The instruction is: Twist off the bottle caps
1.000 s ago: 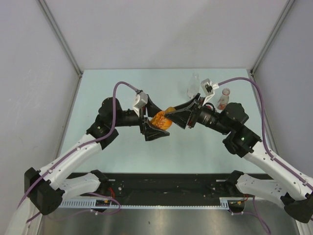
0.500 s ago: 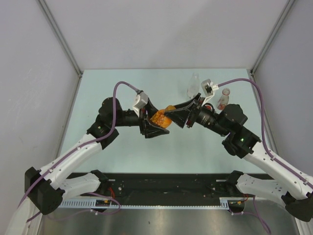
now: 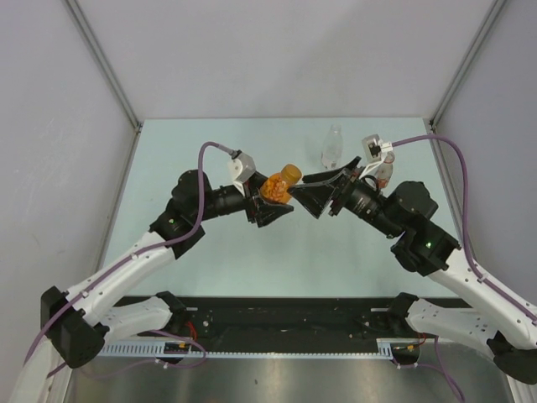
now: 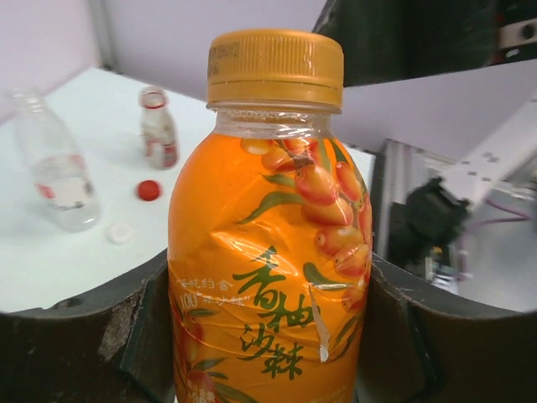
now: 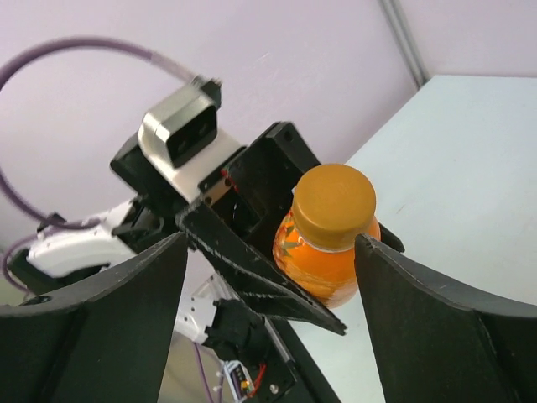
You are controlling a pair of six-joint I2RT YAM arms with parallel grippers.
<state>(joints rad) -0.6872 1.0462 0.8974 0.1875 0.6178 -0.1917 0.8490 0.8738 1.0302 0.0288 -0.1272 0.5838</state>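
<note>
My left gripper (image 3: 270, 200) is shut on the squat orange bottle (image 3: 275, 188) and holds it above the table. In the left wrist view its fingers (image 4: 143, 327) press both sides of the orange bottle (image 4: 268, 277), whose orange cap (image 4: 275, 67) sits on the neck. My right gripper (image 3: 311, 191) stands open just right of the cap (image 3: 290, 173), not touching it. The right wrist view has the orange cap (image 5: 334, 206) ahead between the spread jaws of my right gripper (image 5: 270, 242). A loose red cap (image 4: 148, 190) and a white cap (image 4: 120, 233) lie on the table.
A clear bottle with a pale label (image 3: 332, 147) stands at the back of the table (image 3: 210, 151). A small bottle with a red neck ring (image 3: 385, 173) stands to its right, partly behind my right wrist. Grey walls enclose the table on three sides.
My left gripper closed on the orange bottle and moved it slightly back. My right gripper let go of the cap, opened and drew back to the right.
</note>
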